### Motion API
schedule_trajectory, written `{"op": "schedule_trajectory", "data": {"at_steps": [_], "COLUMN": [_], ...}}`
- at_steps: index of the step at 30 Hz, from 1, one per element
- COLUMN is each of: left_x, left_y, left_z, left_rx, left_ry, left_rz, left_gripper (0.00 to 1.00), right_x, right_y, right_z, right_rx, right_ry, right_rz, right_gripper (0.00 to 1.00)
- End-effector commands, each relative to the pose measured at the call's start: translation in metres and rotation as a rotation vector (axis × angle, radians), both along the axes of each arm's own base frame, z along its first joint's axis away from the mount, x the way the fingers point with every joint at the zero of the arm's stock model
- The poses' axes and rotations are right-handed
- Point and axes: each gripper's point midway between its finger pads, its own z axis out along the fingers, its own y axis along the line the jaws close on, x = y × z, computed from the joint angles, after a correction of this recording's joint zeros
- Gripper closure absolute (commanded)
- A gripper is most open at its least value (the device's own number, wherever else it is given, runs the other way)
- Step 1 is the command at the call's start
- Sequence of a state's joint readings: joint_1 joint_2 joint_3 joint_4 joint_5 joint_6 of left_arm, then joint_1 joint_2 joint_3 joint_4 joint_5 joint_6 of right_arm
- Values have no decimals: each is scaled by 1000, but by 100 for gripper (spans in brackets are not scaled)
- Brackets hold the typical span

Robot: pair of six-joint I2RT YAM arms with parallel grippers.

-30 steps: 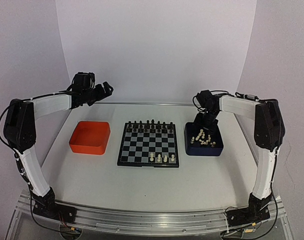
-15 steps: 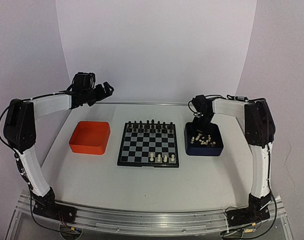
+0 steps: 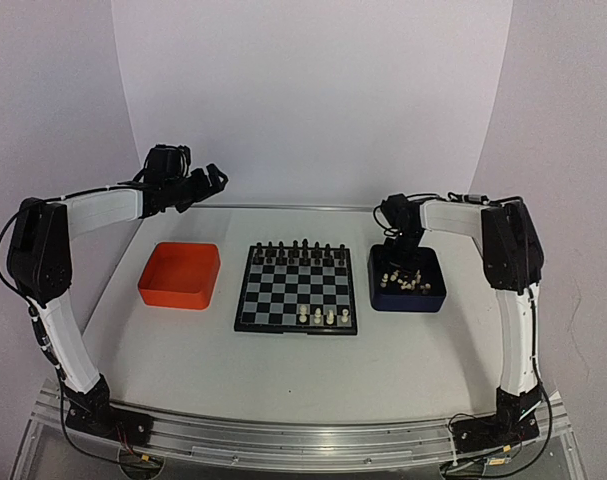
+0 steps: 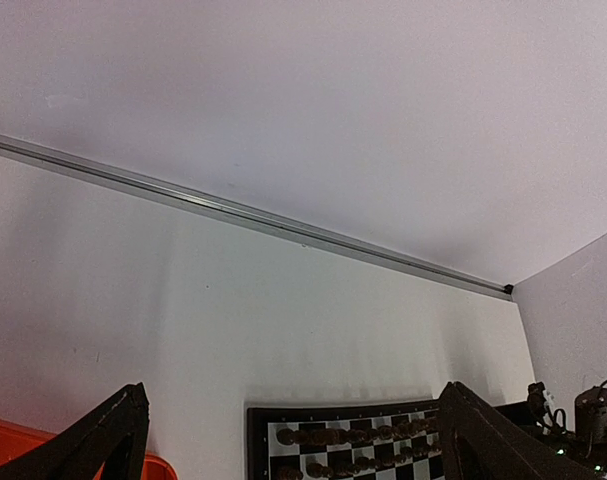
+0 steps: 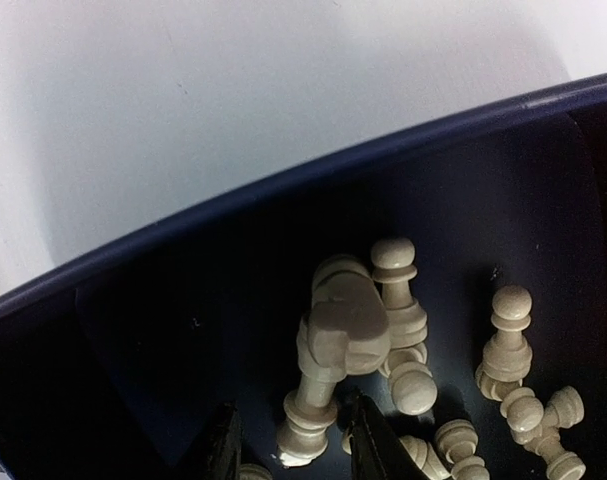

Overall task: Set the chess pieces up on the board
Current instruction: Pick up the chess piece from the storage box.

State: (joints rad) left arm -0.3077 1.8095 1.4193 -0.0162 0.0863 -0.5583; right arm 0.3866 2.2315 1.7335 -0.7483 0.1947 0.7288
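The board [image 3: 295, 328] lies mid-table with black pieces along its far rows and four cream chess pieces [image 3: 317, 316] on its near row. Several more cream pieces [image 3: 410, 281] lie heaped in the dark blue tray [image 3: 408, 304]. My right gripper [image 3: 400, 257] reaches down into the tray's far left corner. In the right wrist view its fingers [image 5: 293, 425] straddle the base of a cream knight-like piece [image 5: 341, 322], with a narrow gap on each side. My left gripper [image 3: 215, 180] hangs wide open and empty, high above the far left; its fingers [image 4: 293, 445] frame the board [image 4: 258, 440].
An orange tray [image 3: 178, 298] sits left of the board. White walls close in the back and sides. Loose pawns [image 5: 508, 340] lie right of the straddled piece, close to my right finger.
My right gripper has slid toward the tray's far left corner and its jaws have narrowed around a cream piece. The left arm has not moved.
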Motion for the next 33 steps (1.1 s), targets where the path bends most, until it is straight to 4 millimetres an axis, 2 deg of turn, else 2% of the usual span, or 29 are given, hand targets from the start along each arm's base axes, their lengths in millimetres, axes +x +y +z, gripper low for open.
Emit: {"op": "schedule_trajectory", "data": {"at_steps": [1, 18, 22, 33], "left_x": [-2, -8, -10, -16], "left_y": [0, 5, 6, 8], "left_z": [28, 32, 32, 32], "left_rx": [-33, -24, -24, -30], "left_ry": [-63, -75, -77, -82], "left_rz": [-7, 9, 12, 16], "left_gripper": [0, 0, 0, 0], "right_x": [11, 4, 4, 7], "right_y": [-2, -5, -6, -1], "right_z": [3, -11, -5, 15], "right_rx": [-10, -23, -25, 7], "right_ry": [-23, 9, -1, -36], "right_rz": [-3, -8, -8, -4], "right_gripper": [67, 83, 90, 100]}}
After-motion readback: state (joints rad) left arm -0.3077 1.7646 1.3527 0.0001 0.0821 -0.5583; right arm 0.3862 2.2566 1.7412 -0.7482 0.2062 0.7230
